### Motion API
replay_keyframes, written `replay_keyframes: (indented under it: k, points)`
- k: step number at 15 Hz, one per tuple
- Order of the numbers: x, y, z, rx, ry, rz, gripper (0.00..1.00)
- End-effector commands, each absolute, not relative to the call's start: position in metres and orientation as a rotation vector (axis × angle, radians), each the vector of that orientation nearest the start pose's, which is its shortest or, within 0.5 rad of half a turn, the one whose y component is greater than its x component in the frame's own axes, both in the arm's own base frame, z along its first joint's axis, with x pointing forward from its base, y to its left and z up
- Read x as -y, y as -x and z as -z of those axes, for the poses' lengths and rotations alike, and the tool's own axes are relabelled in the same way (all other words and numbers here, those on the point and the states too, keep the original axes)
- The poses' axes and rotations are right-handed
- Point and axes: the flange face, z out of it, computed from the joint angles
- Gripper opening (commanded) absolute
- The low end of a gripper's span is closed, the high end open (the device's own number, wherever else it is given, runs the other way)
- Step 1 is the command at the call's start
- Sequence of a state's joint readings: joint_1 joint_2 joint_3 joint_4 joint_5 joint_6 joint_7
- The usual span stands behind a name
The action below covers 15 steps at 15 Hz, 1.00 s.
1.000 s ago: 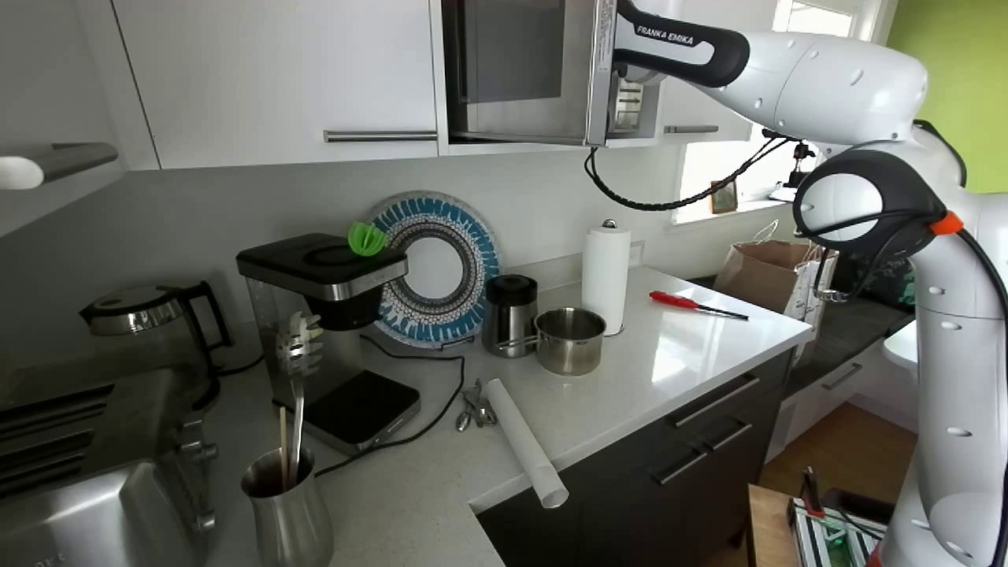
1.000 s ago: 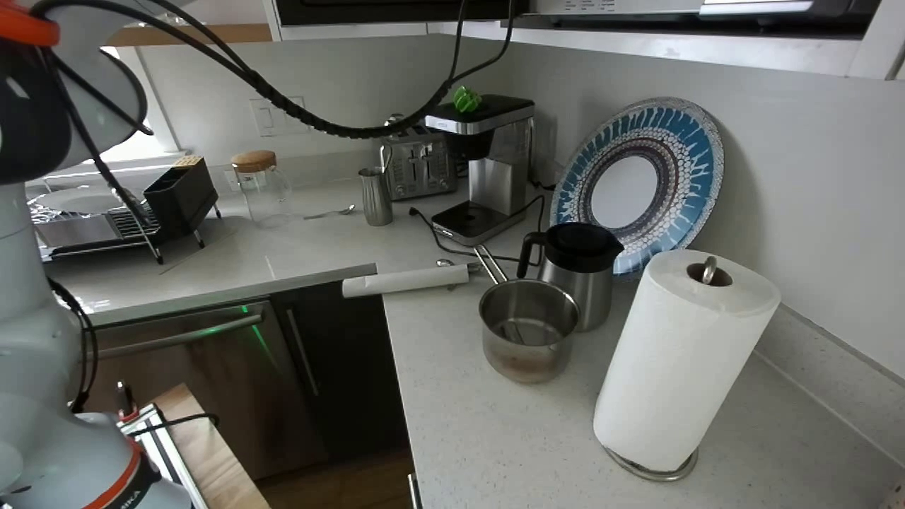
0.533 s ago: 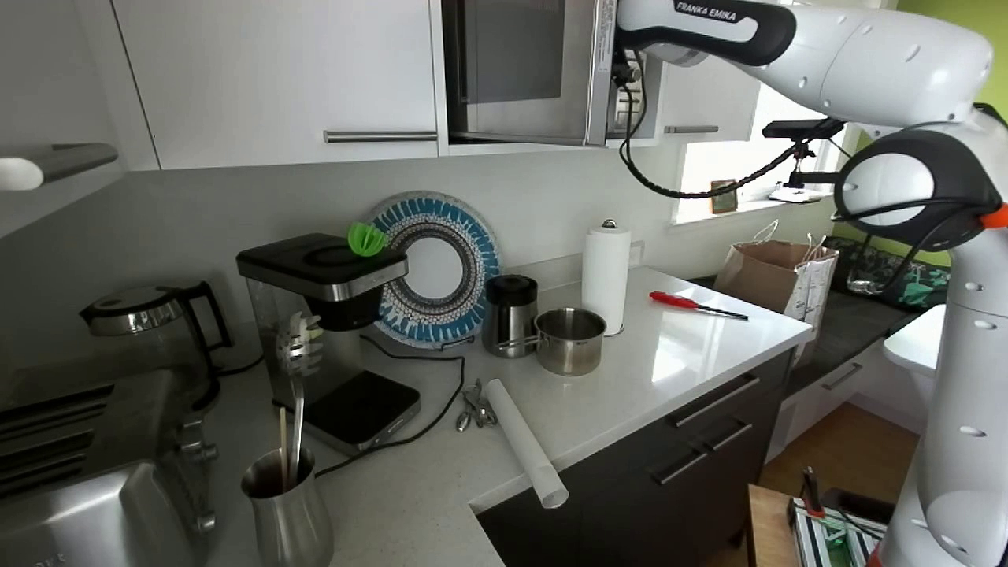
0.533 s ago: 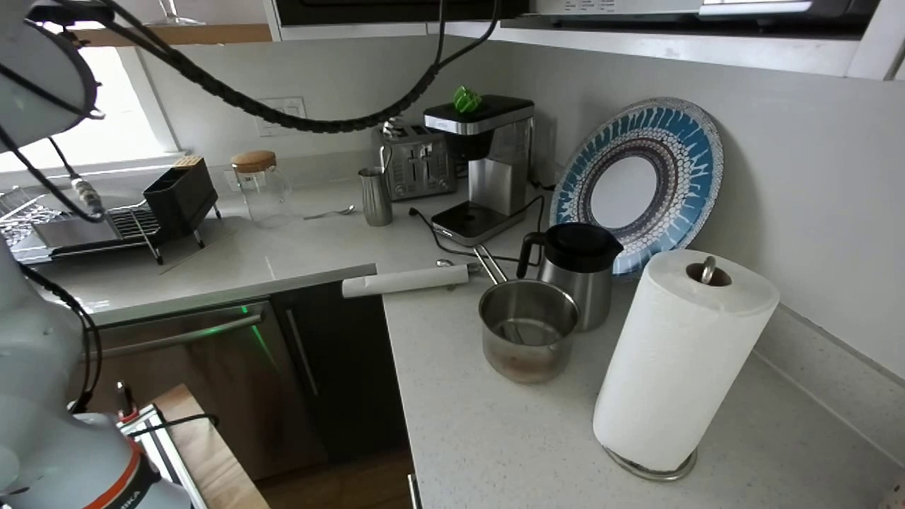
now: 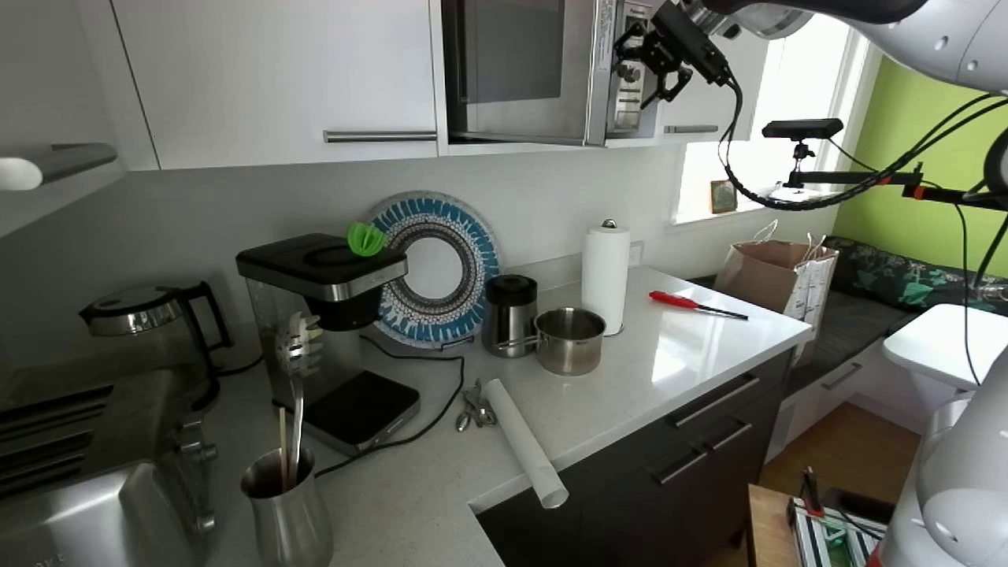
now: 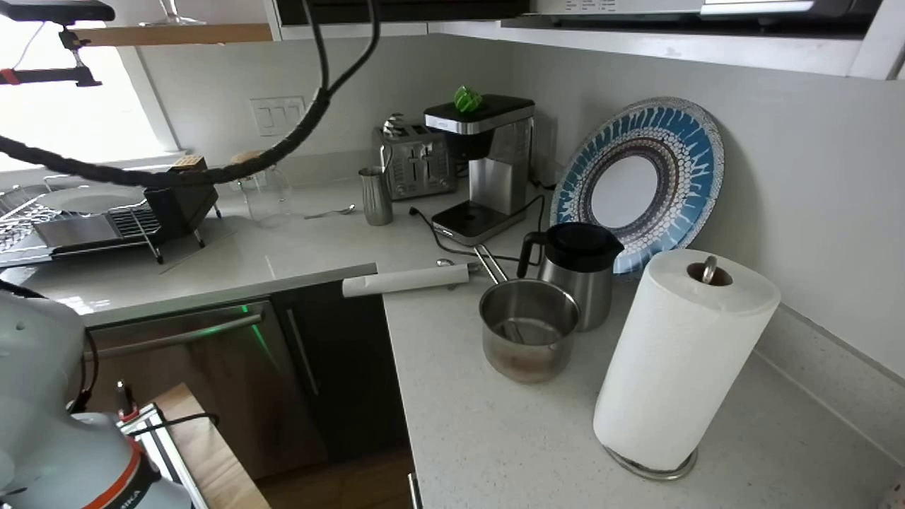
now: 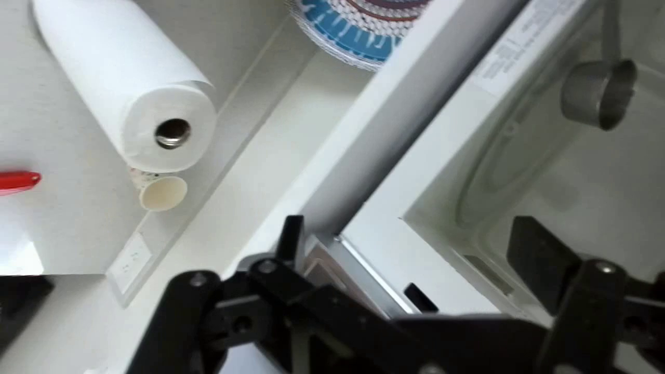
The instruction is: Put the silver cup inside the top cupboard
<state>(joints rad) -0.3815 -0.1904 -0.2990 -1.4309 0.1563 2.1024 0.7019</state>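
Observation:
A silver cup (image 7: 597, 93) with a handle stands inside the open microwave (image 7: 402, 259) in the wrist view; both exterior views do not show it. My gripper (image 7: 413, 249) is open and empty, in front of the microwave opening and apart from the cup. In an exterior view the gripper (image 5: 636, 72) is beside the microwave's control panel, its fingers spread. A narrow, plain white wall cupboard (image 5: 697, 109) with a bar handle is right of the microwave there, shut and partly behind the gripper.
The microwave door (image 5: 577, 79) sticks out left of the gripper. Below on the counter stand a paper towel roll (image 5: 605, 276), a saucepan (image 5: 571, 346), a carafe (image 5: 512, 315) and a coffee maker (image 5: 331, 268). A red screwdriver (image 5: 677, 300) lies at the right.
The arm has drawn back from the microwave, rightward in an exterior view. The gripper, earlier hidden behind the microwave door, now shows. The kitchen objects have not moved.

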Motion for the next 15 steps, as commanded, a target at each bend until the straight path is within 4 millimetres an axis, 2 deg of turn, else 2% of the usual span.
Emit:
replay_keyframes:
  k: [1,6,9,10,11,15]
  points:
    - [0.319,-0.361,-0.803,-1.737,2.215,0.984,1.00]
    - [0.309,-0.380,-0.715,-1.704,2.439,0.621,1.00]
    - [0.328,-0.381,-0.679,-1.754,2.569,0.416,1.00]
    - [0.338,-0.378,-0.674,-1.771,2.627,0.378,1.00]
    - [0.349,-0.374,-0.679,-1.697,2.709,0.356,1.00]
    - [0.376,-0.347,-0.721,-1.432,2.896,0.502,1.00]
